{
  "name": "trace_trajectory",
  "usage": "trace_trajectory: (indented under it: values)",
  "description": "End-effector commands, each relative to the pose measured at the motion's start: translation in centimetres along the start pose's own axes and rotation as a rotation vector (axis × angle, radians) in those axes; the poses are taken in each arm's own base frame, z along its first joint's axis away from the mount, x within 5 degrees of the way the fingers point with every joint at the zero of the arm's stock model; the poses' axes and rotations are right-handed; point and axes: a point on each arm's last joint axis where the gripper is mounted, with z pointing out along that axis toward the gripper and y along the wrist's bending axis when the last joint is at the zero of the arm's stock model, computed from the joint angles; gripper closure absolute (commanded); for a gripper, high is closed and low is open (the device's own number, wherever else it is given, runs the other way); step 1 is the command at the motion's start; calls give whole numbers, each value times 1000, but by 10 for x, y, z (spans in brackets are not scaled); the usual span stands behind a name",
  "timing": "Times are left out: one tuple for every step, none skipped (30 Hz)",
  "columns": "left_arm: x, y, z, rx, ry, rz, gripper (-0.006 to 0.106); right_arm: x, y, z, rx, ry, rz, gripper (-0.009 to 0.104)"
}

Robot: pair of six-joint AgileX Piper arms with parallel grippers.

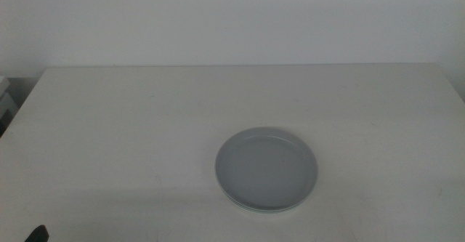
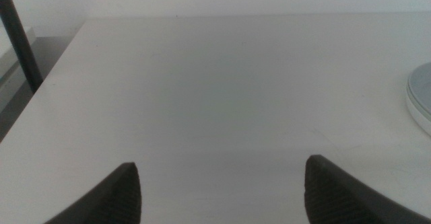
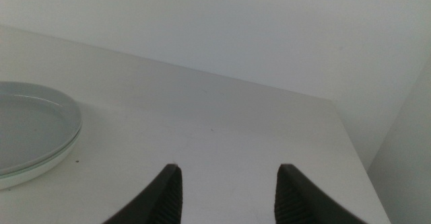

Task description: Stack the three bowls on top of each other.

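Observation:
The bowls stand as one stack [image 1: 266, 169] on the white table, right of centre and near the front. A pale grey-blue bowl [image 3: 27, 126] lies on top, and paler rims [image 3: 40, 168] show layered under it in the right wrist view. Only the stack's edge [image 2: 421, 96] shows in the left wrist view. My left gripper [image 2: 219, 190] is open and holds nothing, well above bare table well to the left of the stack; a dark tip of it [image 1: 36, 233] shows at the front left corner. My right gripper [image 3: 229, 194] is open and holds nothing, to the right of the stack, out of the middle view.
The table [image 1: 145, 111] is bare apart from the stack. A pale wall rises behind its far edge. A dark post [image 2: 19, 39] stands beyond the table's left edge. The table's right edge [image 3: 353, 150] drops off near my right gripper.

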Motion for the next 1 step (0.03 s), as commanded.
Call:
trace_trajectory:
  values:
    - [-9, -1, -2, 12, -96, -22, 19, -8, -4, -3, 47, -85, -20, 58]
